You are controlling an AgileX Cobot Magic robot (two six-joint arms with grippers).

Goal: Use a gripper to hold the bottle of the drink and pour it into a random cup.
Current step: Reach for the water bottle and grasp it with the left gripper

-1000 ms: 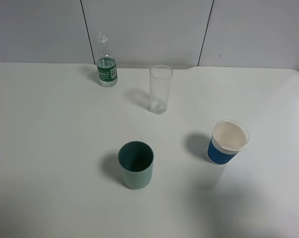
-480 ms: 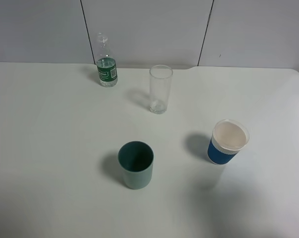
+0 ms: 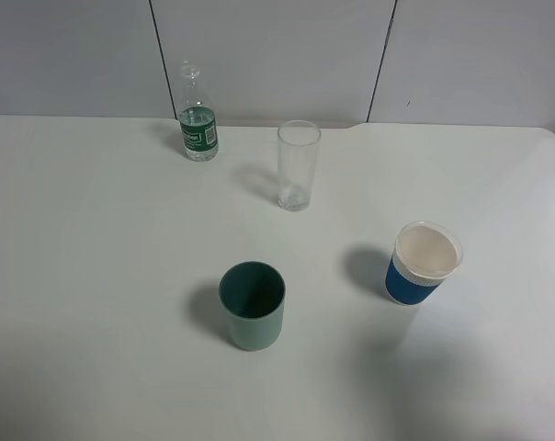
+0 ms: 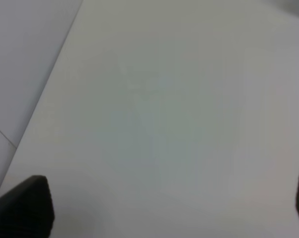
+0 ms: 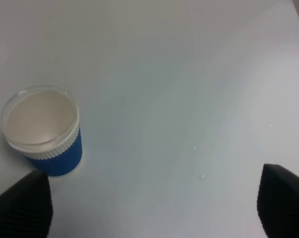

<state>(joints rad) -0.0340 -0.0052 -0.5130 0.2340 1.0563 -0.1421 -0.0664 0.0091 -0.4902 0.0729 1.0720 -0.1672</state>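
Bottle (image 3: pixel 198 124) upright near far edge of table (image 3: pixel 94 276), left of tall clear glass (image 3: pixel 299 165), not touching. Left gripper (image 4: pixel 164 198): jaws wide apart, empty. Right gripper (image 5: pixel 152 198): jaws wide apart, empty, blue cup (image 5: pixel 43 131) near.

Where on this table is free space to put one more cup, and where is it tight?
Widest bare patch: the table left of the teal cup, in front of the bottle. Also bare: the middle, between the clear glass, teal cup and blue cup. Tightest: the back, between bottle and clear glass.
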